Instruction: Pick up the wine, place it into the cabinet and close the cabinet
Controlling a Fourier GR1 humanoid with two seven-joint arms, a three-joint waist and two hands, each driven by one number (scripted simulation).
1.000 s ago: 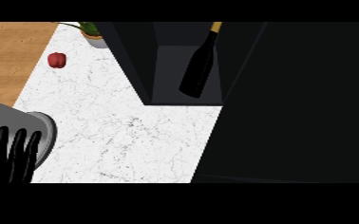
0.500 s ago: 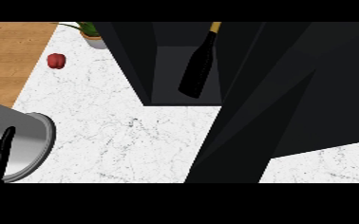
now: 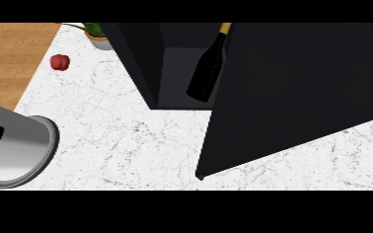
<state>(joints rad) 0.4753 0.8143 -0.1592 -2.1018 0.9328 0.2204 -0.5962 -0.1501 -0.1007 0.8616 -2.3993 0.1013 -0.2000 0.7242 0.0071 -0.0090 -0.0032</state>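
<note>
- White marble counter (image 3: 131, 143) filled most of the head view, w/ a strip of wooden surface (image 3: 22, 54) along the 9 to 10 o'clock edge.
- Black cabinet (image 3: 142, 59) stood at 12 o'clock, its inside dark grey and visible through a narrow gap.
- Wine bottle (image 3: 207, 71), dark glass w/ a gold-coloured top at its neck, stood inside the cabinet; its neck pointed toward 12 o'clock and its base lay toward 6 o'clock, on the cabinet floor.
- Cabinet door (image 3: 291, 89), a big black panel, covered the area from 12 to 4 o'clock. Its lower corner came to a point near 6 o'clock over the counter. It overlapped the right side of the opening, but the bottle and part of the inside were in sight, so the door was partly open.
- Small red fruit or pepper (image 3: 59, 61) sat on the counter at approx. 10 o'clock, right by the wood edge.
- Potted green plant (image 3: 94, 32) sat at approx. 11 o'clock, just left of the cabinet, cut off by the upper edge.
- Grey object (image 3: 25, 150), a rounded metal shape, sat at 8 o'clock by the left edge.
- Neither hand was in sight, so whether fingers were open or closed, or holding anything, couldn't be told.
</note>
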